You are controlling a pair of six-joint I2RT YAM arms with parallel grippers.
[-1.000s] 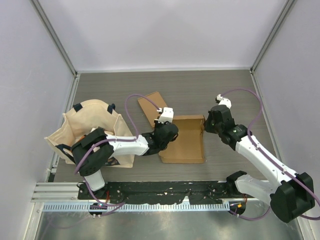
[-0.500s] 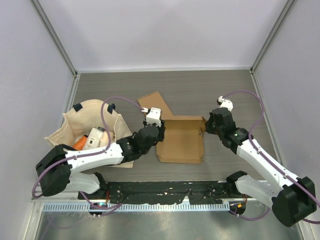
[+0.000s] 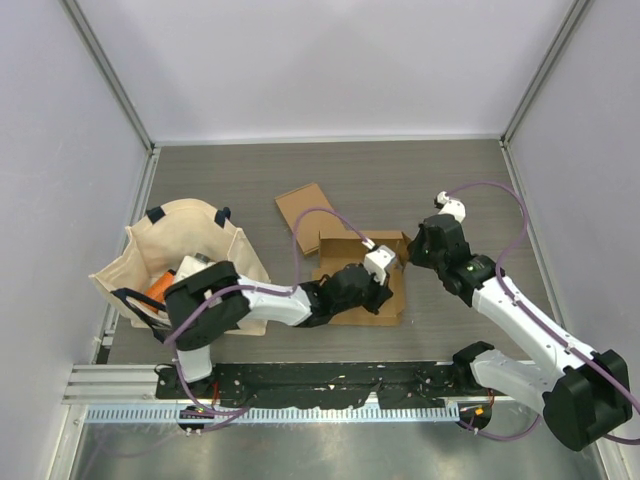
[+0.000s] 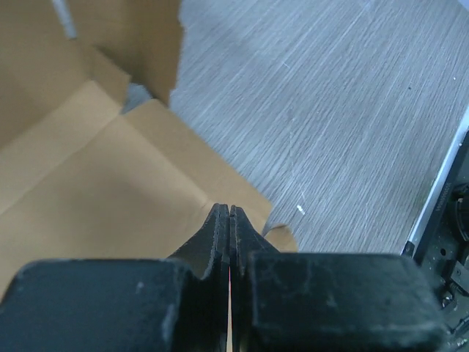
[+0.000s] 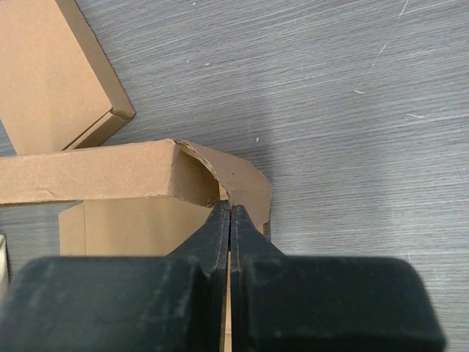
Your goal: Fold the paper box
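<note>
The brown paper box [image 3: 338, 252] lies open on the table, its back wall raised. In the right wrist view this wall [image 5: 88, 172] stands across the frame, and a curved corner flap [image 5: 245, 183] runs into my jaws. My right gripper [image 3: 408, 254] is shut on the box's right edge, as the right wrist view [image 5: 229, 208] shows. My left gripper [image 3: 384, 268] is shut and rests over the box's near right part. In the left wrist view [image 4: 229, 210] its tips are over the flat brown panel [image 4: 88, 191] near a corner, with nothing visibly held.
A second flat brown cardboard piece [image 3: 305, 208] lies behind the box and shows in the right wrist view [image 5: 51, 73]. A cream tote bag [image 3: 190, 250] holding items stands at the left. A black rail [image 3: 330, 378] runs along the near table edge.
My left arm has swung from the box's left side across it to its right near part. The right gripper has stayed on the box's right edge. The back wall now stands up.
</note>
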